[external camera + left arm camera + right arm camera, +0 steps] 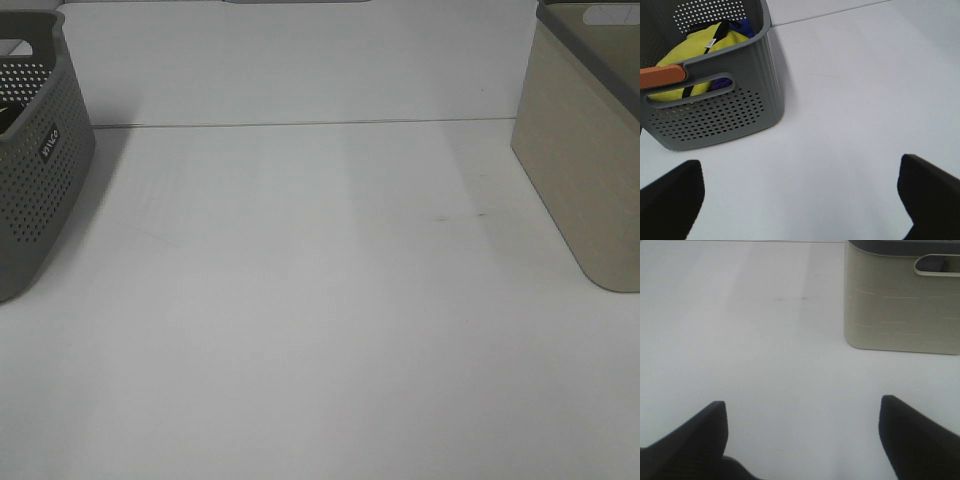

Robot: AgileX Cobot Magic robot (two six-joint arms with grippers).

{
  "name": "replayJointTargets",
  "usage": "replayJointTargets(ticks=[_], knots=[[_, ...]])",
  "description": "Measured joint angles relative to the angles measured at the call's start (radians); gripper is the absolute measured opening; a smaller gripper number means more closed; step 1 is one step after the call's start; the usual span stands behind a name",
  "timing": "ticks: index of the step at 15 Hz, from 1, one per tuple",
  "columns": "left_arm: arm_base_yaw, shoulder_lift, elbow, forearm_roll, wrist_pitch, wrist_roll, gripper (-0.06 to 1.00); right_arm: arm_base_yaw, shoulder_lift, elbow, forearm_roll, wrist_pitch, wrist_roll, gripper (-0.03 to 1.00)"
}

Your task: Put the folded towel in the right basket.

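Both the left gripper (800,200) and right gripper (802,440) hang spread wide, holding nothing, over the white tabletop (320,320), beige basket (585,170) far right.

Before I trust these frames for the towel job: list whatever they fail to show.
- Beige basket: inside hidden by its own wall; cut off by the edge in the high view and the right wrist view.
- Grey basket: yellow cloth inside, mostly behind the wall; towel or not, unclear.
- Grey basket's label: too small to read.
- Left gripper, right gripper: only finger ends show, wide apart.
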Motion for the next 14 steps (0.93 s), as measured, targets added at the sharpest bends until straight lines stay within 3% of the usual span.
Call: replayJointTargets(ticks=[14], knots=[[0.000, 0.000, 0.000, 0.000, 0.000, 0.000, 0.99, 0.000, -0.023, 0.000, 0.000, 0.000, 0.000, 0.77]])
